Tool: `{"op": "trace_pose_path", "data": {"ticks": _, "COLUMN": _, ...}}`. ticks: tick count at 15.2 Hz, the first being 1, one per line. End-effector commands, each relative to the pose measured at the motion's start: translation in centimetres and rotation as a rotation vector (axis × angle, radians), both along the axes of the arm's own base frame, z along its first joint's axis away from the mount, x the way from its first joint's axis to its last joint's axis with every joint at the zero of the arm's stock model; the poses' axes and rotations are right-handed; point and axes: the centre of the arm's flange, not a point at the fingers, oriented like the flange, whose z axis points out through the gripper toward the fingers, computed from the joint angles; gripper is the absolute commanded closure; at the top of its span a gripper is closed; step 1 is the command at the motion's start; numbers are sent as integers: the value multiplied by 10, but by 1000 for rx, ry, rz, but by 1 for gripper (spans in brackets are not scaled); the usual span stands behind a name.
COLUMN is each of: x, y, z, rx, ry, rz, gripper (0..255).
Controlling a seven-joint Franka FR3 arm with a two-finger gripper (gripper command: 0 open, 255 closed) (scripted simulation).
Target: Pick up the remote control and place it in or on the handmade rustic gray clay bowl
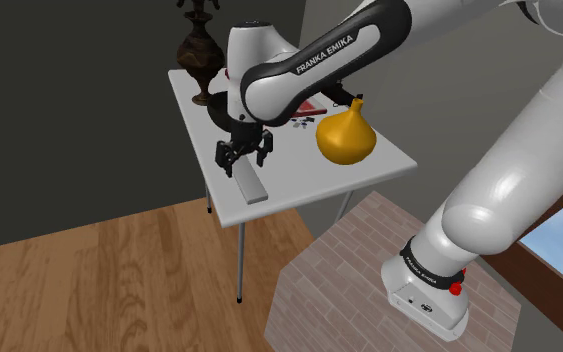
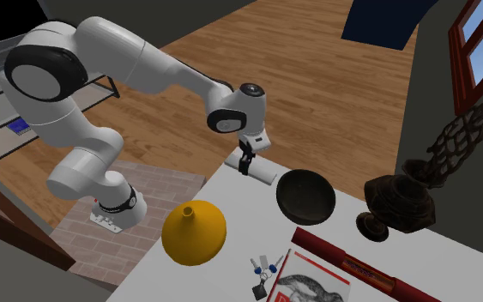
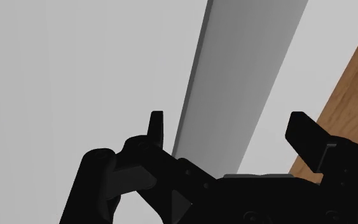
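You have no step finished yet. The gripper (image 1: 244, 157) hangs with its fingers spread either side of the grey remote control (image 1: 251, 187), which lies flat near the table (image 1: 299, 178) edge, unclasped. In the second exterior view, the dark bowl (image 2: 306, 196) sits empty to the remote's right. The arm (image 1: 324, 50) reads FRANKA EMIKA.

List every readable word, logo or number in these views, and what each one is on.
"FRANKA EMIKA": white lettering on the arm's dark forearm link.
Black band at the arm's base: white lettering, too small to read.
Red box: small marks along its side, too small to read.
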Motion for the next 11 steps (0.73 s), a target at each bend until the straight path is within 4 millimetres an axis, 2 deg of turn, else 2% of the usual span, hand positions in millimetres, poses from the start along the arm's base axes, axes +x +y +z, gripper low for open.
{"op": "trace_pose_path", "data": {"ticks": 1, "x": 0, "y": -1, "z": -10, "rx": 0, "ry": 0, "rz": 0, "gripper": 0}}
{"op": "trace_pose_path", "data": {"ticks": 10, "x": 0, "y": -1, "z": -13, "rx": 0, "ry": 0, "rz": 0, "gripper": 0}}
{"op": "trace_pose_path", "data": {"ticks": 11, "x": 0, "y": -1, "z": -13, "rx": 0, "ry": 0, "rz": 0, "gripper": 255}}
